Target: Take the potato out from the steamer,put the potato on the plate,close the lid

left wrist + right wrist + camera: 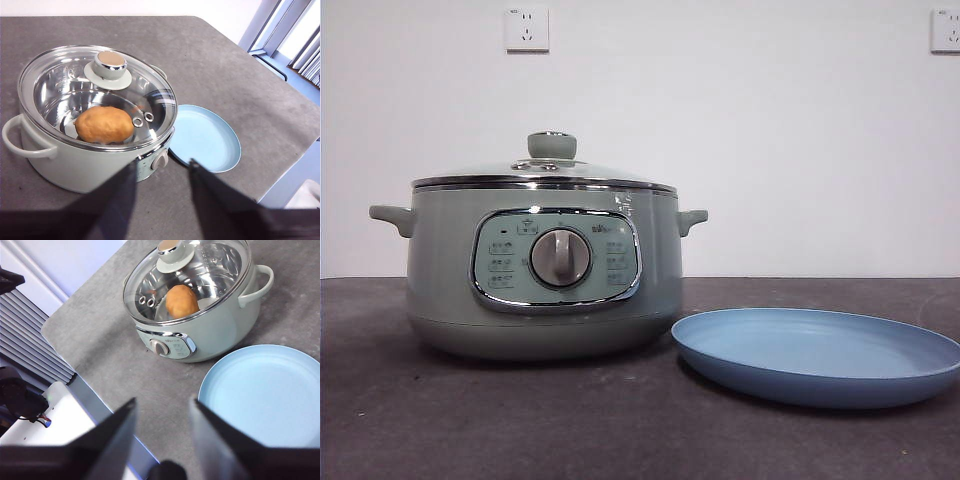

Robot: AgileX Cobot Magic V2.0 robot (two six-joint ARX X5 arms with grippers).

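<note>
Grey table [520, 420], lid [97, 95] covering potato [104, 124] in steamer [540, 270], plate [817, 355] beside, both hands [160, 172] [162, 407] spread, raised

We see even, bright indoor light; the front view is sharp, with a soft shadow under the plate [817, 356]. Glare streaks the lid [97, 95] toward three o'clock. Both wrist views blur their own dark jaws.

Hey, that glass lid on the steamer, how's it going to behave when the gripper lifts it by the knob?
The lid is glass with a steel rim, so it is probably rigid, fairly heavy and breakable if dropped. Its knob looks smooth with a shiny cap, so it may slip. Held by that one central point, the wide lid could tilt or swing above the potato.
</note>
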